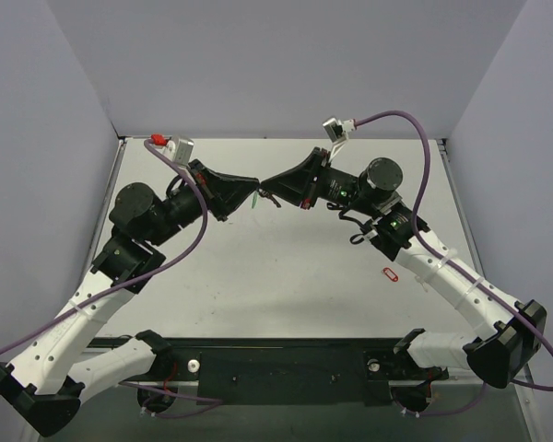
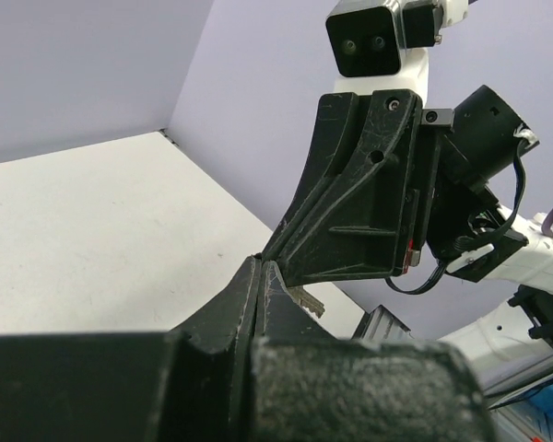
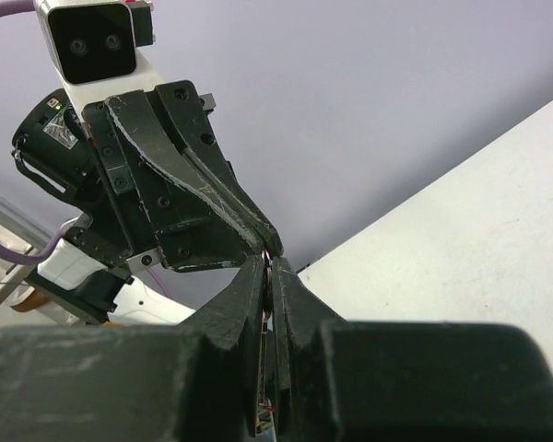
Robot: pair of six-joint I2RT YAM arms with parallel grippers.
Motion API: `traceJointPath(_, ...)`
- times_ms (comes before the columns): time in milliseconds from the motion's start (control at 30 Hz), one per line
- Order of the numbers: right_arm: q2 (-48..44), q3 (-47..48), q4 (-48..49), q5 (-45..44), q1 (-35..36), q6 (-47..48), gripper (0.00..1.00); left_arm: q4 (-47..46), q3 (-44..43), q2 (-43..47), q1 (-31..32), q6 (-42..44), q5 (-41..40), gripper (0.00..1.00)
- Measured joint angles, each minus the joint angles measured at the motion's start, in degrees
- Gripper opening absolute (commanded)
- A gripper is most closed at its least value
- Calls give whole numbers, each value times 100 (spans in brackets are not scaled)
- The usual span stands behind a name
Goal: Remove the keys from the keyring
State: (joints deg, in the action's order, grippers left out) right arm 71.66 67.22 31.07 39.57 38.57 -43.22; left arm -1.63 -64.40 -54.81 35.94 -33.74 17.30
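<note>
Meeting tip to tip above the tabletop (image 1: 286, 276): left gripper (image 1: 255, 187), jaws pinched shut, contents hidden; right gripper (image 1: 268, 184), jaws narrow on key (image 2: 306, 300). Key's toothed end, slanting down-right, shows in left wrist view and from above. Keyring (image 1: 255, 200), green, seen only from above, hangs slantwise just beside left tips. Red oval (image 1: 391, 273) lies well apart.

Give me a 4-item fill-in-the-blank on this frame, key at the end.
1. The left claw and right claw meet tip to ____.
2. Both claws are ____, not open.
3. The red oval outline piece lies on the table beside the ____ arm.
4. The fob just under the claw tips is coloured ____.
Missing: tip; shut; right; green.
</note>
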Motion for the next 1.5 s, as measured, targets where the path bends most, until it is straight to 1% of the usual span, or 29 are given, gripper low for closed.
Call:
traceJointPath(33,0,-13,22,-20,0,-15,0,2,0,0,7,-11,-31,7)
traceJointPath(67,0,-24,42,-28,0,-26,0,7,0,0,15,-11,-59,24)
traceJointPath(100,0,-26,44,-33,0,-26,0,24,-2,0,24,0,-83,32)
traceJointPath(133,0,-28,35,-15,0,-28,0,66,-15,2,35,55,-107,47)
traceJointPath(200,-15,-33,-2,81,15,-11,0,376,-125,-4,48,243,-245,63)
traceJointPath(233,-39,-33,-44,133,15,4,0,612,-219,-7,46,352,-319,66)
traceJointPath(267,-70,-33,-96,195,17,33,0,866,-343,-15,48,492,-387,71)
traceJointPath(300,-107,-31,-160,247,22,79,0,1126,-474,-17,52,603,-398,73)
traceJointPath(433,-192,-11,-291,474,114,210,0,2000,-1003,-35,85,1034,-352,72)
traceJointPath(533,-184,2,-446,640,144,291,0,2299,-1292,-33,85,1241,-98,71)
traceJointPath(567,-164,2,-542,699,162,302,0,2317,-1360,-24,83,1316,50,68)
traceJointPath(733,-83,2,-970,986,166,437,0,2507,-1497,74,-4,1687,942,64)
traceJointPath(767,-79,7,-1051,1051,166,461,0,2570,-1519,74,-52,1766,1165,60)
traceJointPath(900,-63,66,-1211,1443,164,494,0,2804,-1676,-48,-387,1945,2170,53)
traceJointPath(1033,-63,105,-1246,1759,164,492,0,2844,-1805,-271,-715,1967,2951,53)
traceJointPath(1167,-61,120,-1239,1860,164,485,0,2920,-1803,-376,-883,1961,3421,51)
traceJointPath(1333,-42,120,-1027,1858,160,332,0,2769,-1628,-363,-975,1869,3847,48)
traceJointPath(1500,-7,120,-848,1856,160,236,0,2610,-1309,-367,-992,1705,4002,47)
